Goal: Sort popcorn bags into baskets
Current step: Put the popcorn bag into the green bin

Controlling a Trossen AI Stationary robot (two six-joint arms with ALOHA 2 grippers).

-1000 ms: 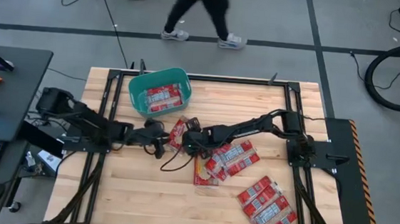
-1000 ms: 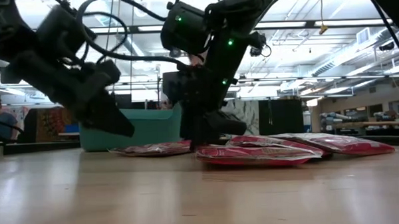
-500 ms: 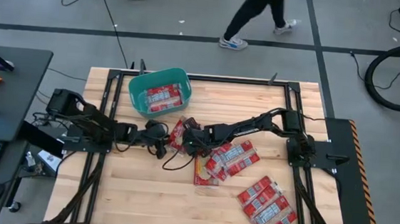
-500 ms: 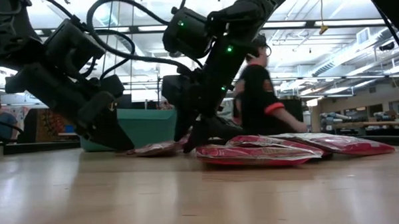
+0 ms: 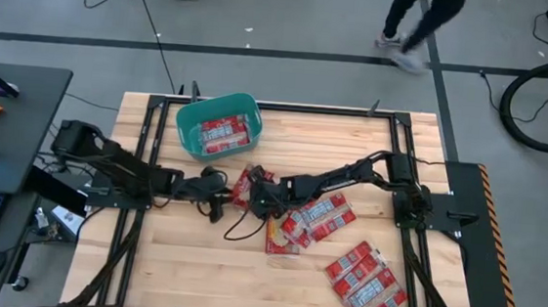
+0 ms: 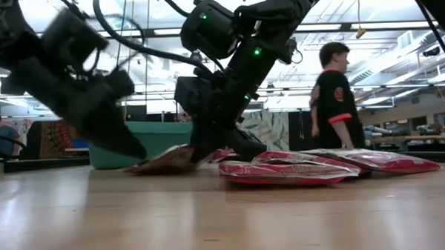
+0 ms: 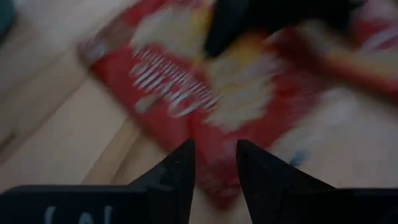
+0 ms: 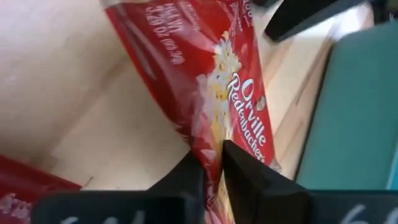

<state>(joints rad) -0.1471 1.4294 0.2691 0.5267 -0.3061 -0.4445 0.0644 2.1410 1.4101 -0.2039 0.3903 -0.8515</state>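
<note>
A teal basket (image 5: pixel 186 127) at the table's far left holds popcorn bags (image 5: pixel 225 130). One red popcorn bag (image 5: pixel 244 181) lies just near of it, between my two grippers. My right gripper (image 5: pixel 255 193) is shut on this bag (image 8: pixel 205 93). My left gripper (image 5: pixel 218 199) stands open at the bag's left side, its fingertips (image 7: pixel 186 155) by the bag's edge (image 7: pixel 205 180). More bags lie flat in a loose pile (image 5: pixel 313 215) and in a second group (image 5: pixel 367 277) toward the near right. My right gripper pinches the bag's right-hand edge (image 8: pixel 210 144) between its two fingers, slanting down from the table's right. That end is raised (image 6: pixel 185 152); the bag tilts, its left end (image 6: pixel 139 169) down on the table. My left gripper: whether it touches the bag, I cannot tell.
A dark cable (image 5: pixel 239 227) loops on the wood near the grippers. A person (image 6: pixel 333 99) walks beyond the table's far edge. Bare wood lies at the near left (image 5: pixel 187 264).
My right gripper has taken hold of the bag, and the bag's right end has come up off the table while its left end stays down. A person has walked toward the right behind the table.
</note>
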